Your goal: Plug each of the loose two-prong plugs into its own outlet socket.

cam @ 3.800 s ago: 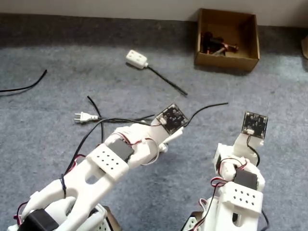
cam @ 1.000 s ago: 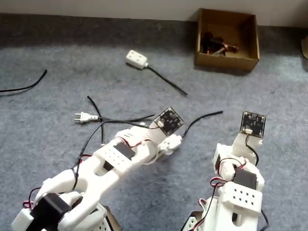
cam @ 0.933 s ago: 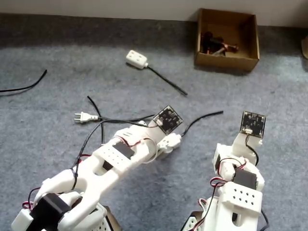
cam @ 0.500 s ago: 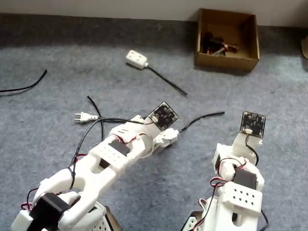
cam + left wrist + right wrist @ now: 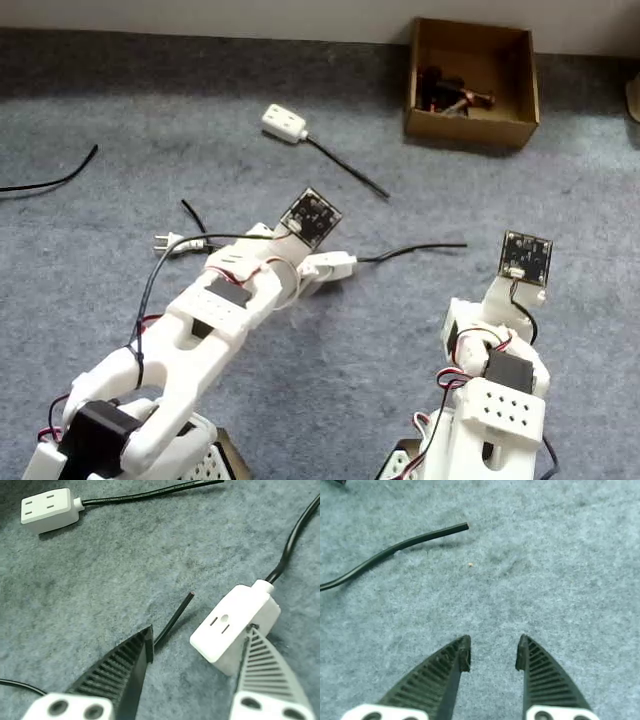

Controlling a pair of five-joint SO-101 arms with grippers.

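A white outlet socket (image 5: 235,627) lies on the grey carpet, touching the inner side of one finger (image 5: 260,665) of my left gripper (image 5: 200,629), which is open around it. In the high view this socket (image 5: 333,266) sits at the left arm's tip, its black cord (image 5: 415,250) trailing right. A second white socket (image 5: 284,122) (image 5: 49,510) lies farther back. A white two-prong plug (image 5: 165,241) lies left of the left arm. My right gripper (image 5: 493,640) is open over bare carpet, near a black cord end (image 5: 410,542).
A cardboard box (image 5: 520,90) holding small parts stands at the back right. A loose black cable (image 5: 50,180) lies at the far left. A cut cord end (image 5: 175,617) lies between the left fingers. The right arm (image 5: 495,360) stands at the front right.
The left arm has swung left and away, and the socket and its cord have shifted left with it. The right arm has not moved.
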